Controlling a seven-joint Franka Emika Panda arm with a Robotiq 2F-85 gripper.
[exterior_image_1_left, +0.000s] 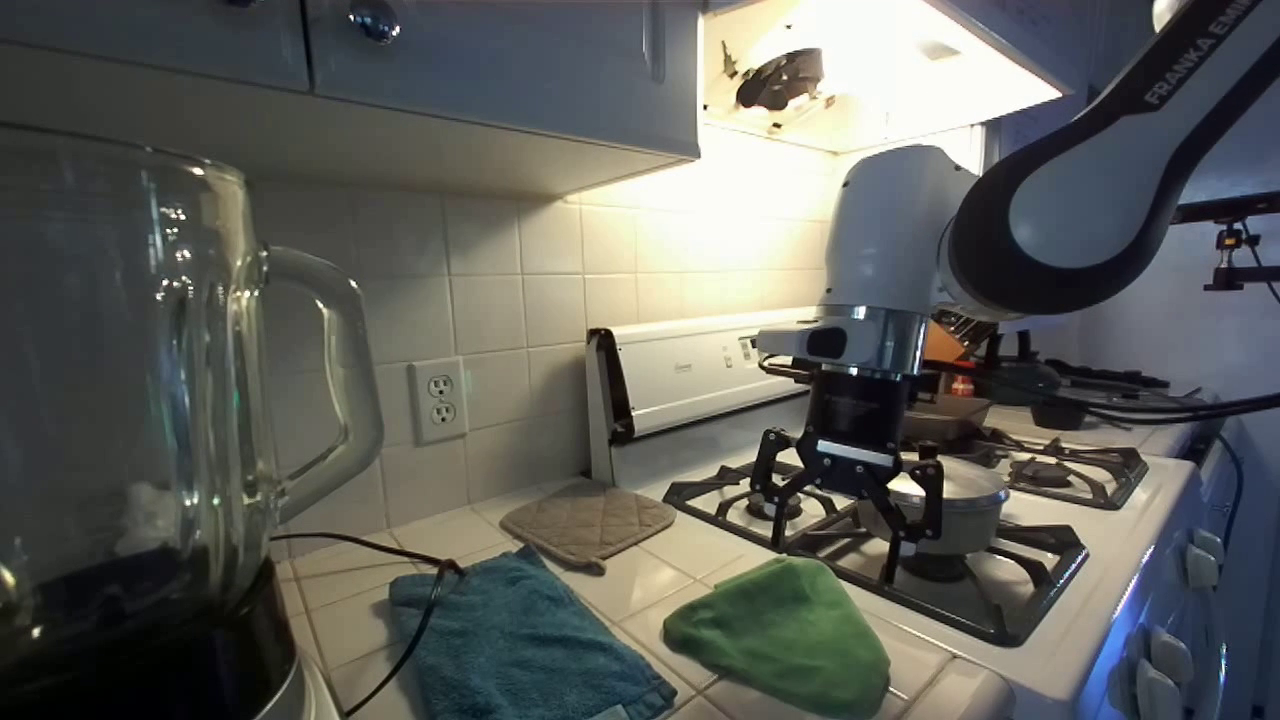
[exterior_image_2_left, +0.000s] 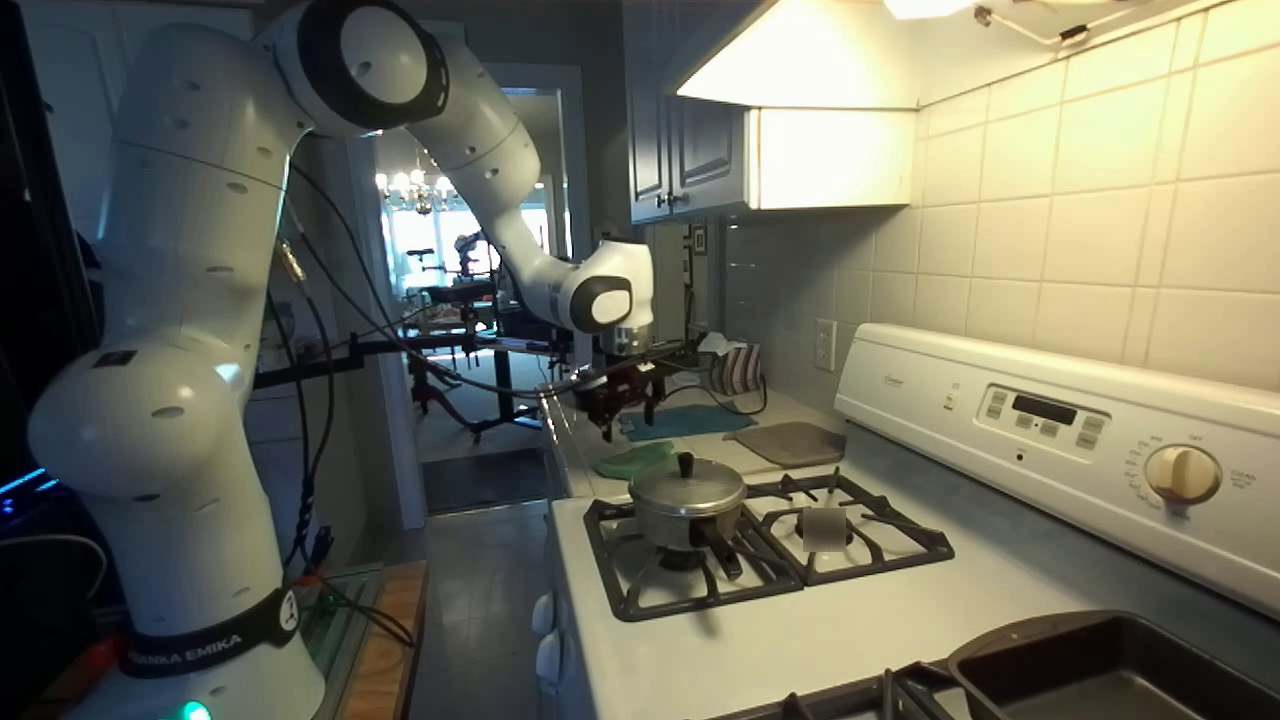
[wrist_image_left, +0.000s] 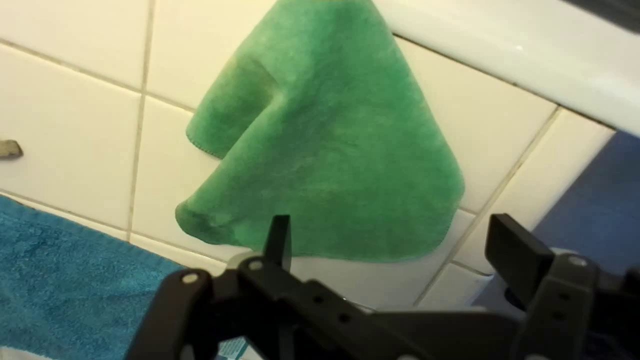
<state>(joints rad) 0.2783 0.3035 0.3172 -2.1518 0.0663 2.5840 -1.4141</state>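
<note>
My gripper (exterior_image_1_left: 833, 562) is open and empty, pointing down above the counter beside the stove. It also shows in an exterior view (exterior_image_2_left: 628, 427) and in the wrist view (wrist_image_left: 392, 220). A green cloth (wrist_image_left: 330, 150) lies folded on the white tiles beneath it, with one corner fold at its left. It shows in both exterior views (exterior_image_1_left: 780, 635) (exterior_image_2_left: 632, 461). The fingers appear apart from the cloth. A blue towel (exterior_image_1_left: 530, 640) lies beside it, also in the wrist view (wrist_image_left: 75, 280). A tan quilted potholder (exterior_image_1_left: 590, 520) lies behind them; its tip (wrist_image_left: 10, 149) shows in the wrist view.
A lidded pot (exterior_image_2_left: 688, 500) stands on the front burner grate, close to the gripper. A dark baking pan (exterior_image_2_left: 1110, 665) sits on another grate. A glass blender (exterior_image_1_left: 150, 380) stands on the counter, with a black cord nearby. A lit range hood (exterior_image_2_left: 800, 70) hangs above.
</note>
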